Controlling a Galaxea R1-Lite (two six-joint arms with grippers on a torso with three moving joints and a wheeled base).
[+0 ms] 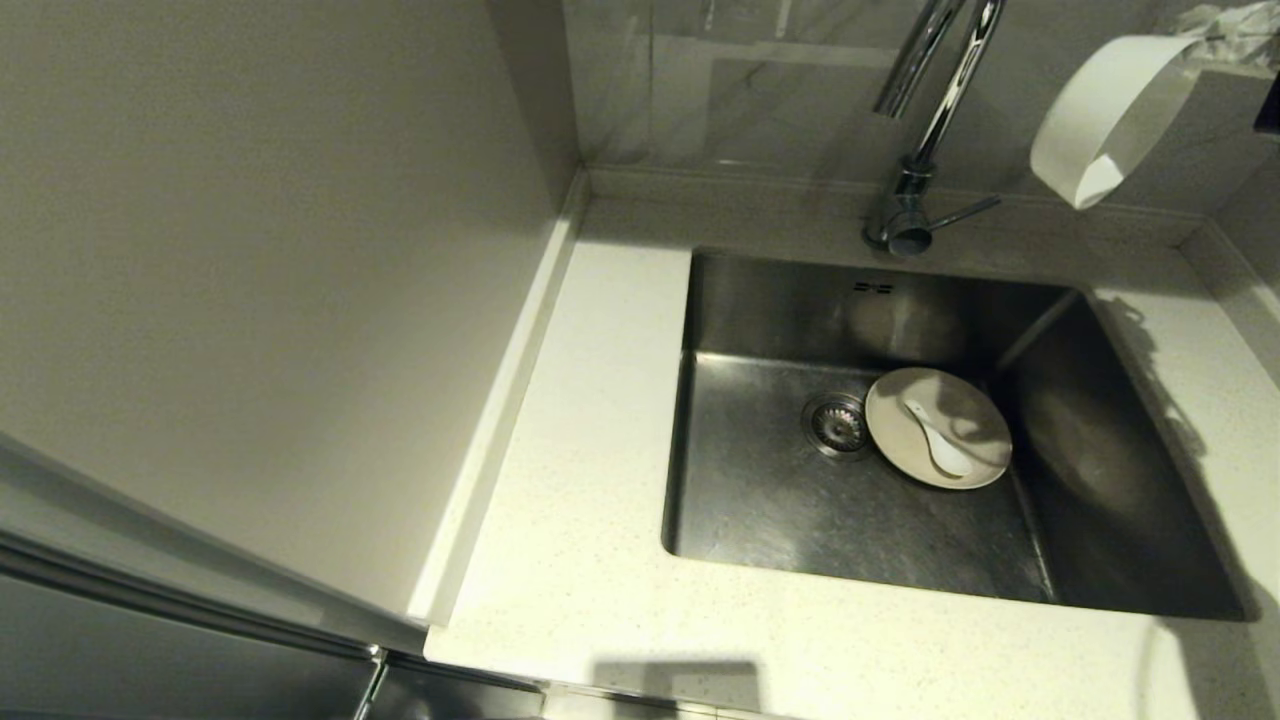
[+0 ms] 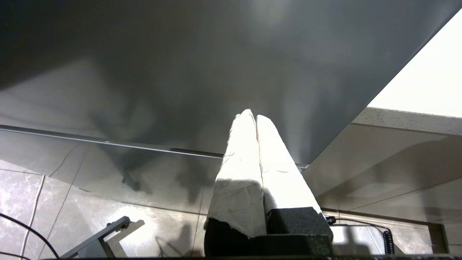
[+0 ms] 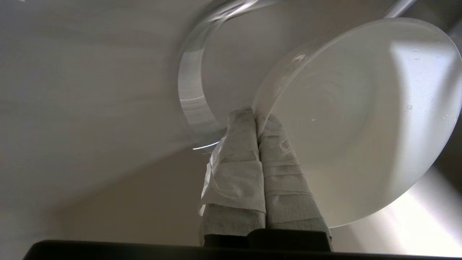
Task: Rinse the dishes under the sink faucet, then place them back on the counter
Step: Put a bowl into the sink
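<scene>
Glossy white round bowl pinched at its rim by right hand.

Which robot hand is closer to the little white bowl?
The right one. The right gripper is shut on the bowl's rim. The left gripper is parked down by a dark cabinet front, with no bowl near it.

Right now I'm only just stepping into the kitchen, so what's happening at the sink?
The right gripper is shut on the rim of a white bowl, held up in the air near the faucet. The plate lies in the sink beside the drain, with the spoon on it. The left gripper is shut and parked below the counter.
</scene>
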